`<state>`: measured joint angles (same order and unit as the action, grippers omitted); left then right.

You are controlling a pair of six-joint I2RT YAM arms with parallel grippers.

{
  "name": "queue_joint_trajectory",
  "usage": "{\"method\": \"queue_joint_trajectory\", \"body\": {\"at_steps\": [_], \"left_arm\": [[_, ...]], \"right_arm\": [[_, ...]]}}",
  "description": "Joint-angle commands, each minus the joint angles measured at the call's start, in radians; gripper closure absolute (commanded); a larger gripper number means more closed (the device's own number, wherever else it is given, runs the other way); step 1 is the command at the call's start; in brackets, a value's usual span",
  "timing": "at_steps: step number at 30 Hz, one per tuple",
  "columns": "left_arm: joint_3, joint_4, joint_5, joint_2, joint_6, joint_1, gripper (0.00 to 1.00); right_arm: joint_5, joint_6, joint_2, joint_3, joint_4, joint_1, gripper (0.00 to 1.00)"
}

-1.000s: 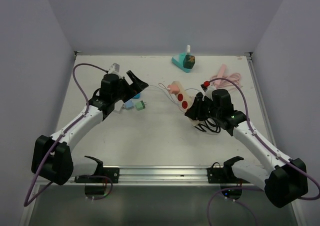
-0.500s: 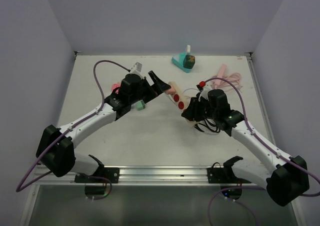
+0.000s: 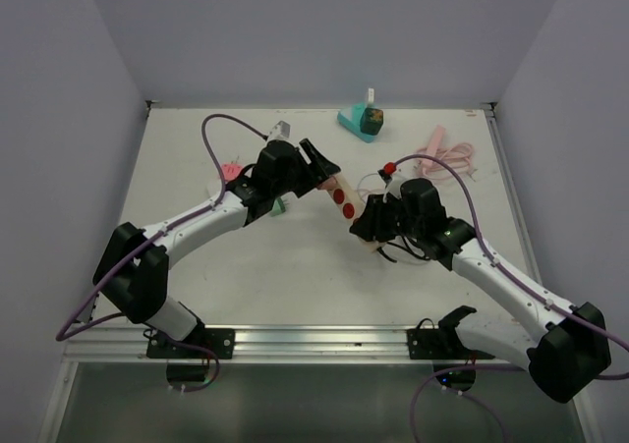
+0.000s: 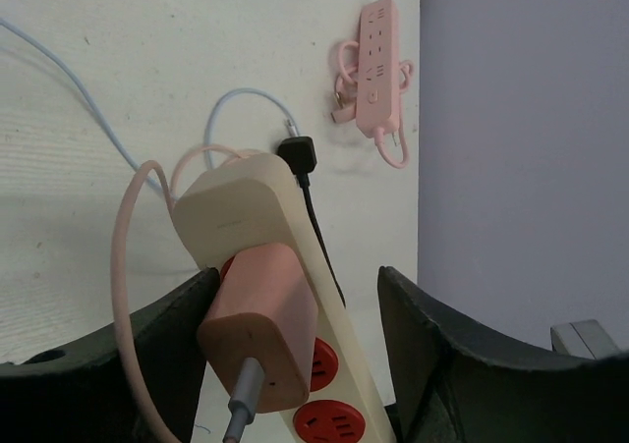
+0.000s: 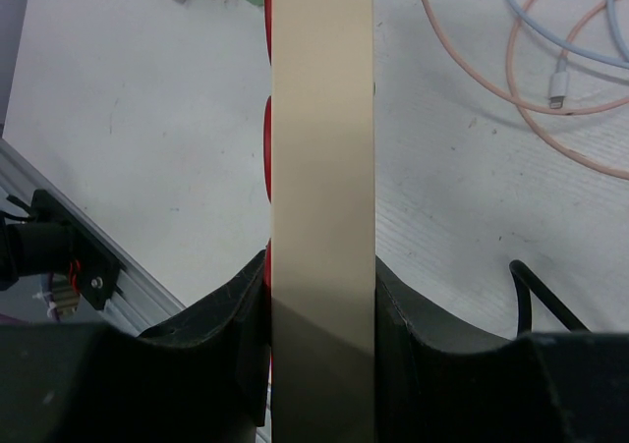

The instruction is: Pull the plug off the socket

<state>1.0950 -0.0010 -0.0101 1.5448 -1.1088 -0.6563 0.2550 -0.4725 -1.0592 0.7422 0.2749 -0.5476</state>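
- The left gripper (image 4: 295,278) stood open, its jaws straddling the pink plug (image 4: 260,320). The left finger (image 4: 172,340) lay against the plug's side, and the other finger stood clear of the strip, with a gap showing.
- The plug sat seated in the cream power strip (image 4: 246,207), just above two red sockets (image 4: 329,425). A grey cable (image 4: 241,404) ran out of its near end.
- A pink cord (image 4: 123,256) looped round the left side of the strip's end, and a black plug (image 4: 297,153) lay just past that end on the table (image 4: 98,89).
- The right gripper (image 5: 322,296) was clamped on the same strip, with both fingers (image 5: 236,315) pressed against its long sides.
- From above, the strip spanned the gap between the two grippers near the middle of the table.
- Farther off, a pink power strip (image 4: 378,40) with a coiled lead lay by the right wall, and a teal object (image 3: 359,121) stood at the far edge.
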Motion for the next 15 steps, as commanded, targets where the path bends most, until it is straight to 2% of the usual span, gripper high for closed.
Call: {"method": "queue_joint_trajectory", "body": {"at_steps": [1,2,7,8,13,15], "left_arm": [[0.046,0.053,-0.037,-0.002,-0.006,-0.003,0.33],[0.043,0.053,-0.040,-0.003,-0.009,-0.003,0.36],[0.017,0.061,-0.030,-0.022,-0.019,-0.003,0.39],[0.013,0.061,-0.028,-0.023,-0.022,-0.005,0.48],[-0.007,0.067,-0.025,-0.041,-0.026,-0.005,0.70],[-0.009,0.065,-0.024,-0.051,-0.023,-0.003,0.83]], "right_arm": [[-0.013,-0.025,0.047,0.033,-0.115,-0.009,1.00],[-0.017,-0.025,0.050,0.029,-0.118,-0.009,1.00],[-0.025,-0.040,0.050,0.014,-0.126,-0.009,1.00],[-0.026,-0.041,0.050,0.011,-0.134,-0.009,1.00],[-0.025,-0.051,0.045,0.003,-0.141,-0.011,1.00],[-0.026,-0.052,0.044,-0.003,-0.144,-0.009,1.00]]}}
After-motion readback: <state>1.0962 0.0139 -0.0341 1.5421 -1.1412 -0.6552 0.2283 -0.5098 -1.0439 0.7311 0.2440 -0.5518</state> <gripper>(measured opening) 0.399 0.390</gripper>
